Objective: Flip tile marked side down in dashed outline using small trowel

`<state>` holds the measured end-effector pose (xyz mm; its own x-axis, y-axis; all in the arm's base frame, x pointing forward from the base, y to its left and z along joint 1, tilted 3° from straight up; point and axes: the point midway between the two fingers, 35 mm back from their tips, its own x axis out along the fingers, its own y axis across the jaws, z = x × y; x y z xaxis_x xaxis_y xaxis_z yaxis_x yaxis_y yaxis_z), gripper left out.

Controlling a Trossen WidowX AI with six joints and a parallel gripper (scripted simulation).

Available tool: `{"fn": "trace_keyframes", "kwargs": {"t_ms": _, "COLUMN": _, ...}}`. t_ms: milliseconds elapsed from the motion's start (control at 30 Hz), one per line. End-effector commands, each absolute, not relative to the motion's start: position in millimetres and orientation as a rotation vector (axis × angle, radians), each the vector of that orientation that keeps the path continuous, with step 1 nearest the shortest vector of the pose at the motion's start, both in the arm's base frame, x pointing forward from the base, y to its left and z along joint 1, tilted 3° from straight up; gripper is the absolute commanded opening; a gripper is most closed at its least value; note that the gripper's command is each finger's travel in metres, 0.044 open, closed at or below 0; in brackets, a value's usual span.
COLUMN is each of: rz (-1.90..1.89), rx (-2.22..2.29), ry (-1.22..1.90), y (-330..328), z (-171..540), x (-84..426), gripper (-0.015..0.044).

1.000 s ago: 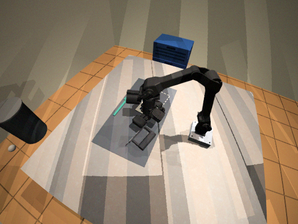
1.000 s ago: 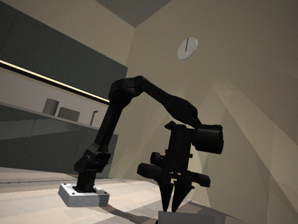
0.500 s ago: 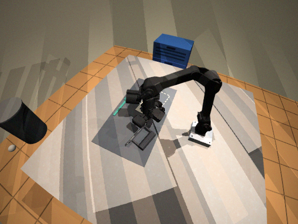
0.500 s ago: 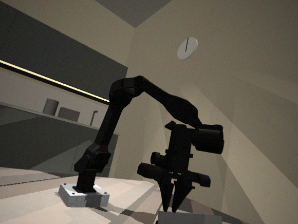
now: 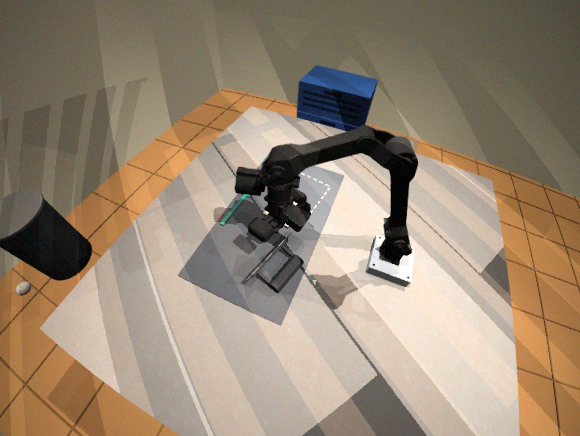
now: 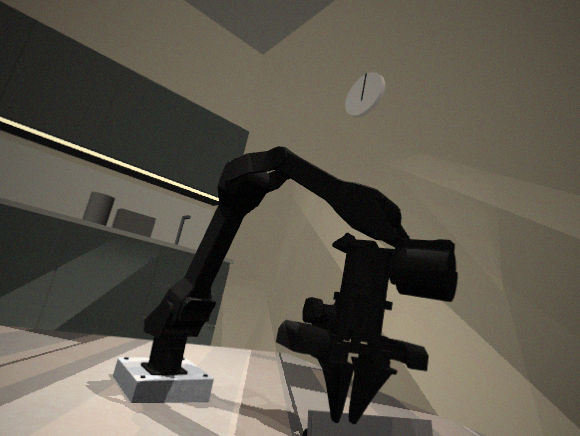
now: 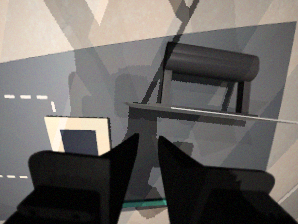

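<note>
The trowel [image 5: 266, 259] [image 6: 380, 425] [image 7: 212, 64] rests on its side on the mat [image 5: 210, 270] [image 7: 30, 75]. Its thin grey blade stands on edge, and its dark round handle lies to the robot's side. The tile [image 7: 103, 131] shows its marked face up, cream with a dark square. It overlaps the near edge of the dashed outline [image 5: 329, 188] [image 7: 42, 97] and lies mostly outside it. The gripper partly hides the tile. My gripper [image 6: 345, 421] [image 7: 148, 138] points down, empty, its fingertips slightly apart. It hangs over the mat between the tile and the blade.
A green strip [image 5: 235, 210] [image 7: 145, 203] lies at the mat's far long side. A blue box [image 5: 337, 95] stands at the table's back edge. A black bin [image 5: 55, 245] and a small white ball [image 5: 23, 288] are off the table at the left.
</note>
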<state>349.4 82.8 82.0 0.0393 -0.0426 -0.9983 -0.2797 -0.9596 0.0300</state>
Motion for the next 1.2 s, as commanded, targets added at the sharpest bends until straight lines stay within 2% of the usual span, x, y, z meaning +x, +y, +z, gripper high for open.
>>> {"fn": "trace_keyframes", "kwargs": {"t_ms": 0, "rz": 2.043, "rx": -2.134, "ry": 0.339, "y": 79.1, "z": 79.7, "x": 359.1, "gripper": 0.01}}
{"fn": "trace_keyframes", "kwargs": {"t_ms": 467, "rz": 2.04, "rx": -2.137, "ry": 0.339, "y": 70.3, "z": 67.2, "x": 387.1, "gripper": 0.01}}
{"fn": "trace_keyframes", "kwargs": {"t_ms": 967, "rz": 2.037, "rx": -2.132, "ry": 0.345, "y": 74.1, "z": 98.9, "x": 376.3, "gripper": 0.01}}
{"fn": "trace_keyframes", "kwargs": {"t_ms": 1167, "rz": 1.924, "rx": -2.022, "ry": 0.511, "y": 76.1, "z": 99.0, "x": 371.7, "gripper": 0.01}}
